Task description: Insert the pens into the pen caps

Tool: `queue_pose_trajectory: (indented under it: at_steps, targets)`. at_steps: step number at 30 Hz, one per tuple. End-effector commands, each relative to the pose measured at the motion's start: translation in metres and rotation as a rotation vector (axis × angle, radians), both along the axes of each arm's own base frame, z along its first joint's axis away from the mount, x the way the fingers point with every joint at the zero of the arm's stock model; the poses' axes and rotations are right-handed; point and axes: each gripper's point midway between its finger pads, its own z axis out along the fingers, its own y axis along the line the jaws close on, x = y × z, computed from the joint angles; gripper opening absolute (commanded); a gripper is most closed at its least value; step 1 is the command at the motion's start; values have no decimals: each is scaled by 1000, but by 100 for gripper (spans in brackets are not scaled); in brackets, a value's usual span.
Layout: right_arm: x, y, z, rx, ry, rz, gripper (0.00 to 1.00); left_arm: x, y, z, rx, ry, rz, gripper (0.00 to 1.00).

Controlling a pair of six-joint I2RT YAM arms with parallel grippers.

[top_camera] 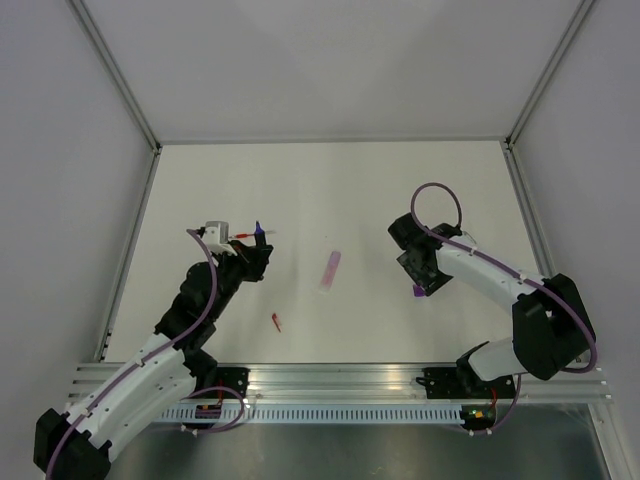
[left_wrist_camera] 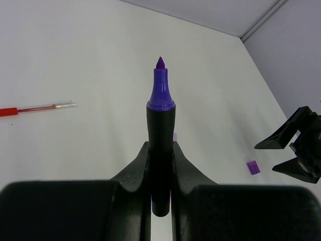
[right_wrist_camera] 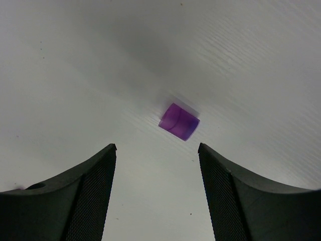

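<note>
My left gripper (left_wrist_camera: 160,146) is shut on a thick marker (left_wrist_camera: 161,125) with a dark barrel and a bare purple nib that points away from the wrist. In the top view the left gripper (top_camera: 254,246) is at centre left. The thin red pen (left_wrist_camera: 37,108) lies on the table just beyond it and also shows in the top view (top_camera: 250,236). A pale pink-lilac finger-length piece (top_camera: 331,268) lies mid-table. The tiny red cap (top_camera: 276,321) lies nearer the front. My right gripper (right_wrist_camera: 156,147) is open, just above the stubby purple cap (right_wrist_camera: 179,121), which lies slightly ahead of the fingertips (top_camera: 419,290).
The white table is walled at the back and both sides. An aluminium rail (top_camera: 340,380) runs along the near edge by the arm bases. From the left wrist view the right gripper (left_wrist_camera: 296,150) and the purple cap (left_wrist_camera: 253,167) show at far right.
</note>
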Motion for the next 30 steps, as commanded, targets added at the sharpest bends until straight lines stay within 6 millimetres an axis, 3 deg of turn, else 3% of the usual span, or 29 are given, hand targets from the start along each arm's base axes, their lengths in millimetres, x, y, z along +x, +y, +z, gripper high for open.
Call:
queue_pose_trajectory:
  at_steps: [1, 20, 30]
  targets:
    - [3, -7, 2, 0, -53, -75, 73, 5, 5, 6, 3, -8, 39, 2]
    - [-1, -12, -26, 11, -42, -148, 72, 6, 3, 5, 7, 2, 32, 2]
    - [2, -16, -30, 10, -40, -161, 72, 6, 3, 4, 12, 6, 30, 2]
